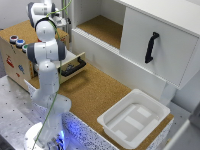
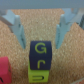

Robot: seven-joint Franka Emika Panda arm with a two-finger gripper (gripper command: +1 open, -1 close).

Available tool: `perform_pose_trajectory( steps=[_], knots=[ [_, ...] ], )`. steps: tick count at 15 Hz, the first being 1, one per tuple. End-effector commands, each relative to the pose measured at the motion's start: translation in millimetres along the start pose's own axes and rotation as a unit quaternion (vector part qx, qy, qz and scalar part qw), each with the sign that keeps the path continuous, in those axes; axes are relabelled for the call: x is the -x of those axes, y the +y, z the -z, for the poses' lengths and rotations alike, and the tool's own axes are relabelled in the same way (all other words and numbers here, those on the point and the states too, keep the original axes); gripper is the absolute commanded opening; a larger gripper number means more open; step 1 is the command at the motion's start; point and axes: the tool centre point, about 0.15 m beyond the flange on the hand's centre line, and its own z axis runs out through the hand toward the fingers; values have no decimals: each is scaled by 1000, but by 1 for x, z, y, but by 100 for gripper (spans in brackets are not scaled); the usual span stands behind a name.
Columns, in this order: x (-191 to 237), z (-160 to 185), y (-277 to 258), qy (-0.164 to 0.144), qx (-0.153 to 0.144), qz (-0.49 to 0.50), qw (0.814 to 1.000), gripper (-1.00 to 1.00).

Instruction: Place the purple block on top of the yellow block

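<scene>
**Two blocks stacked, fingers apart above them**

Two lettered blocks sit one upon the other on the cork surface (image 2: pixel 15 42): the purple block (image 2: pixel 41 54) rests on the yellow block (image 2: pixel 39 76), its dark face showing a green "G" and "r". The gripper (image 2: pixel 40 27) hangs over them with its pale blue fingers (image 2: pixel 18 29) spread wide and touching nothing. The purple block lies between the fingers' line and the camera, centred on the gap. A red block (image 2: pixel 4 70) stands just beside the stack. In the exterior view the arm (image 1: pixel 47 55) hides the blocks. I judge the placing done, with a straight lift clear remaining.
</scene>
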Motion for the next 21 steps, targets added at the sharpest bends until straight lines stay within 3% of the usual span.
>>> perform_pose_trajectory(
  steps=[1,4,7,21],
  knots=[
    [18,82,-18,-10,-9,-1,1000,100],
    [48,85,-30,-26,-62,-113,991,100],
    [90,72,-44,-11,-86,-197,976,100],
    [98,68,-50,-5,-81,-204,976,100]
  ],
)
